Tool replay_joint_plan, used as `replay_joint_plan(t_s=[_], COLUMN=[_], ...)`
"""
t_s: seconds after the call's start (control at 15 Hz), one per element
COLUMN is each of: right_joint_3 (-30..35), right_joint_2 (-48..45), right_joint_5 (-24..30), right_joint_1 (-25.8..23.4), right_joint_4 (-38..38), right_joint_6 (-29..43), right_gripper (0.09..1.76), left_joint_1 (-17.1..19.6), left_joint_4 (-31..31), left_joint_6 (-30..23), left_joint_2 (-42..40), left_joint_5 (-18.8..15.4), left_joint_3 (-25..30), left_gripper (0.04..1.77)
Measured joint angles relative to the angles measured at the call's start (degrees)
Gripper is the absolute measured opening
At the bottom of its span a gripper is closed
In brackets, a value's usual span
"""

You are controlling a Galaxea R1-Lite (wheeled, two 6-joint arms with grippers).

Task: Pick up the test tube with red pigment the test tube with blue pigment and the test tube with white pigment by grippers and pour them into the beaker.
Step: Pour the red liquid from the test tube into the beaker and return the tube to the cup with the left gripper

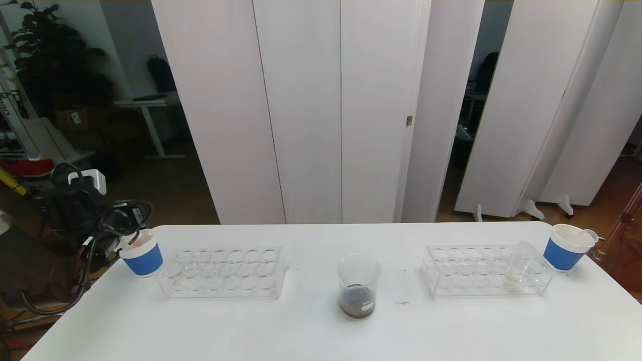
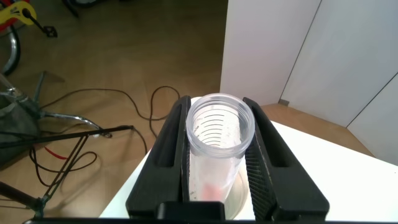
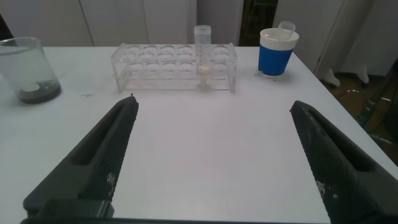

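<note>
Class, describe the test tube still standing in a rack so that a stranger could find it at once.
Start at the white table and find the clear rack on the robot's right, next to a blue-and-white paper cup. Near that rack's cup end stands the test tube with white pigment. It is the only tube in either rack, with pale liquid at its tip.

around the beaker (image 1: 358, 286) we saw bare table (image 1: 321, 336) on the near side and open strips to either flank. left of the beaker a clear rack (image 1: 223, 272) stood in the way, with a blue cup (image 1: 142, 258) beyond it. right of the beaker a second rack (image 1: 485, 271) blocked passage, one tube (image 1: 517, 262) rising from it, another blue cup (image 1: 567, 246) past that.
</note>
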Motion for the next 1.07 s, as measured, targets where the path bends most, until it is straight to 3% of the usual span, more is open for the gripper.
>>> replay_joint_plan(t_s=[0.27,0.53,0.6,0.67,0.8,0.87,1.07], right_joint_3=[0.0,0.0,0.0,0.0,0.0,0.0,0.0], right_joint_2=[0.0,0.0,0.0,0.0,0.0,0.0,0.0], right_joint_5=[0.0,0.0,0.0,0.0,0.0,0.0,0.0], right_joint_1=[0.0,0.0,0.0,0.0,0.0,0.0,0.0], right_joint_4=[0.0,0.0,0.0,0.0,0.0,0.0,0.0], right_joint_6=[0.0,0.0,0.0,0.0,0.0,0.0,0.0], right_gripper=[1.75,1.75,1.75,1.75,1.75,1.75,1.75], left_joint_1=[0.1,0.1,0.1,0.1,0.1,0.1,0.0], left_joint_4=[-4.9,-5.5,-5.5,-5.9,-8.2,-9.2,-10.9], left_joint_6=[0.0,0.0,0.0,0.0,0.0,0.1,0.6], left_joint_2=[2.8,3.9,4.0,4.2,4.4,4.4,3.9], left_joint_5=[-0.2,-0.3,-0.3,-0.3,-0.3,-0.3,-0.3], left_joint_3=[1.9,3.1,3.4,3.6,4.0,4.2,5.0], left_gripper=[0.60,0.60,0.68,0.90,1.58,1.73,1.75])
